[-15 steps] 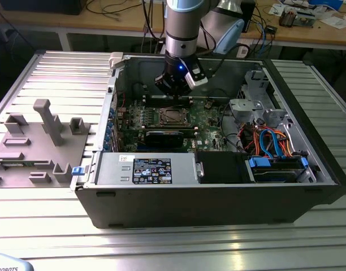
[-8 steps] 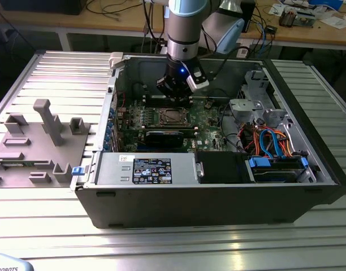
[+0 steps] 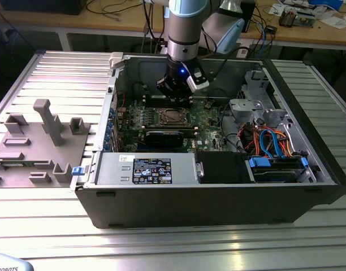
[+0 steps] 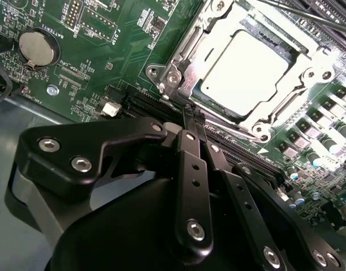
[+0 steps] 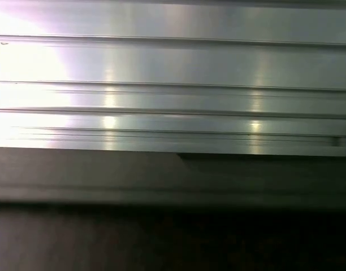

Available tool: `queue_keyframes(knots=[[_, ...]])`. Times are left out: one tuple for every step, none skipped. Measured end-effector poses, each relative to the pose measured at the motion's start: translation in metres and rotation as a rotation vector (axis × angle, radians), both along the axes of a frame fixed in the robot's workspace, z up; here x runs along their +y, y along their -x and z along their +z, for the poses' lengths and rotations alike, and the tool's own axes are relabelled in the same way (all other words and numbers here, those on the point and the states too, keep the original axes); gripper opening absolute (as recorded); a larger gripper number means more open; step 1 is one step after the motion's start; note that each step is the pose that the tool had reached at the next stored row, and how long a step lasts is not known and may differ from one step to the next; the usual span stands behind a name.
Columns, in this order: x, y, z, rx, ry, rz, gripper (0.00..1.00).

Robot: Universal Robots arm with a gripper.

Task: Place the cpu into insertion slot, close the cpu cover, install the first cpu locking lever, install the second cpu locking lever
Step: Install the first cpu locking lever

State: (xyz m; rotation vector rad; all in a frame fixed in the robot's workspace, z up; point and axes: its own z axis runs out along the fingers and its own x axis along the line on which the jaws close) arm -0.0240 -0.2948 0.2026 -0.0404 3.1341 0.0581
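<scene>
The cpu [image 4: 243, 65] is a pale square chip lying flat in the socket on the green motherboard [image 4: 99, 51]. The silvery cpu cover [image 4: 300, 90] lies down around it as a frame with an open centre. Thin metal lever rods [image 4: 286, 107] run along the socket's sides; I cannot tell whether they are latched. In the exterior view my gripper [image 3: 176, 95] hangs just above the far edge of the socket [image 3: 174, 117]. In the second wrist view the black fingers [image 4: 191, 141] are pressed together, their tips at the socket's near edge with nothing between them.
The open computer case [image 3: 218, 192] surrounds the board, with a power supply [image 3: 150, 169] at the front and a grey drive cage [image 3: 258, 107] with coloured cables on the exterior view's right. A grey fixture block [image 3: 43, 141] sits outside on the slatted aluminium table [image 5: 173, 62].
</scene>
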Motion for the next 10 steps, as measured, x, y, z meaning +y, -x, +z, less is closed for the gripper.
queue_keyframes(knots=[[-0.0001,0.0001,0.0014,-0.0005,0.0008,0.000,0.11],[0.0000,0.0004,0.0027,-0.0014,0.0004,0.000,0.11],[0.0000,0.0007,0.0039,-0.0024,0.0003,0.000,0.11],[0.0000,0.0013,0.0049,-0.0037,0.0002,0.000,0.11],[0.0000,0.0018,0.0051,-0.0045,0.0002,0.000,0.11],[0.0000,0.0023,0.0051,-0.0048,0.0002,0.000,0.11],[0.0000,0.0024,0.0052,-0.0047,0.0003,0.000,0.11],[-0.0004,0.0025,0.0052,-0.0047,0.0005,0.000,0.11],[-0.0007,0.0025,0.0052,-0.0047,0.0005,0.000,0.11],[-0.0010,0.0025,0.0052,-0.0047,0.0006,0.000,0.11]])
